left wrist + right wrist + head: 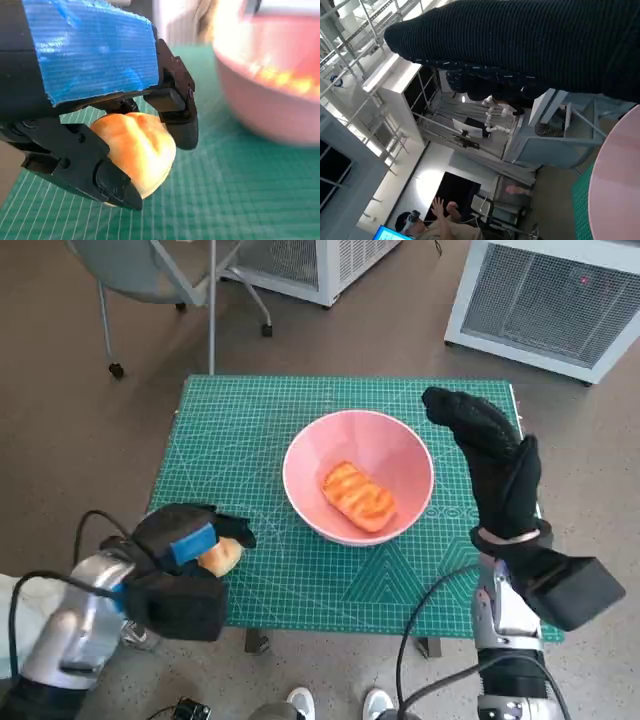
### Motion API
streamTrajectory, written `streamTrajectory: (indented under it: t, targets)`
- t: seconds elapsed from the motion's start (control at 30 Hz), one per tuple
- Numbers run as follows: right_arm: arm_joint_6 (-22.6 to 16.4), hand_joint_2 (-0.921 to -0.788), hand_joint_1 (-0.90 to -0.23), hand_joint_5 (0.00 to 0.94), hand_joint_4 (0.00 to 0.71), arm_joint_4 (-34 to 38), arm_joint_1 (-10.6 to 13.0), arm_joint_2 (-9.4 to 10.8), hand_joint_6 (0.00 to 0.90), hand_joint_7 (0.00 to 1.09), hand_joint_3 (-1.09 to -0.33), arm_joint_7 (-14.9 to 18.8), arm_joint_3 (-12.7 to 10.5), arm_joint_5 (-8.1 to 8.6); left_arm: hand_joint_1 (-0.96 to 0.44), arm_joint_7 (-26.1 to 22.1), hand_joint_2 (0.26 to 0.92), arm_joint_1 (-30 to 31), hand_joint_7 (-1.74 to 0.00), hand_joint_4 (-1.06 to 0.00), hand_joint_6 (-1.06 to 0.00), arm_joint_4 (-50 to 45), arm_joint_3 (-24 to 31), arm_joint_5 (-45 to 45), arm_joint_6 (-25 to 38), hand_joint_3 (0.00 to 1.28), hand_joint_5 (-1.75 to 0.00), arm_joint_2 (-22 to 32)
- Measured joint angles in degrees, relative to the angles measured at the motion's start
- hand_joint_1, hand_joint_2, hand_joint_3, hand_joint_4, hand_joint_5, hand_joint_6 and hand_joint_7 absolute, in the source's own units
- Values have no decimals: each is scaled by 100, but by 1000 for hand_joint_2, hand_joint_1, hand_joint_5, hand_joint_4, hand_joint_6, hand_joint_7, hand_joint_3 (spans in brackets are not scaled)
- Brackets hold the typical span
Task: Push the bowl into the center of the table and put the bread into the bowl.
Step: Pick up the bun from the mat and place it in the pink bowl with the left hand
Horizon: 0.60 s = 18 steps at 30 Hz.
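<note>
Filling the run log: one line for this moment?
bowl: mid-table, one bread inside | left hand: grips roll | right hand: open beside bowl

A lab or robotics workshop: the worktop (250,440) wears a green gridded cutting mat, white vented equipment cabinets (545,300) stand on the brown floor beside a wheeled chair (150,270), and metal racking (365,30) and a monitor (387,234) show.

Legible text: none | green cutting mat (250,440) on bench: printed grid lines and edge markings, too small to read | blue tape (90,55) on left hand: blank | pink bowl (400,445): unmarked
</note>
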Motion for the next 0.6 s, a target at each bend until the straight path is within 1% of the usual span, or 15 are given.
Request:
streamTrajectory:
  t: [0.2,0.3,0.6]
  targets:
    - [0,-921,-777,0,87,0,3,0,-1,439,-780,0,2,0,5,105,861,-71,-993,-955,-780,58,139,-166,-247,1,-872,-4]
    - [0,-921,-774,0,87,-1,7,0,-1,437,-781,-1,1,-1,5,107,869,-170,-1017,-934,-759,101,153,-197,-263,4,-898,-15]
    - [0,-921,-769,1,88,-16,25,0,-1,433,-781,-35,0,-6,3,76,913,-774,-1147,-810,-657,-2,293,-332,64,16,-1024,-133]
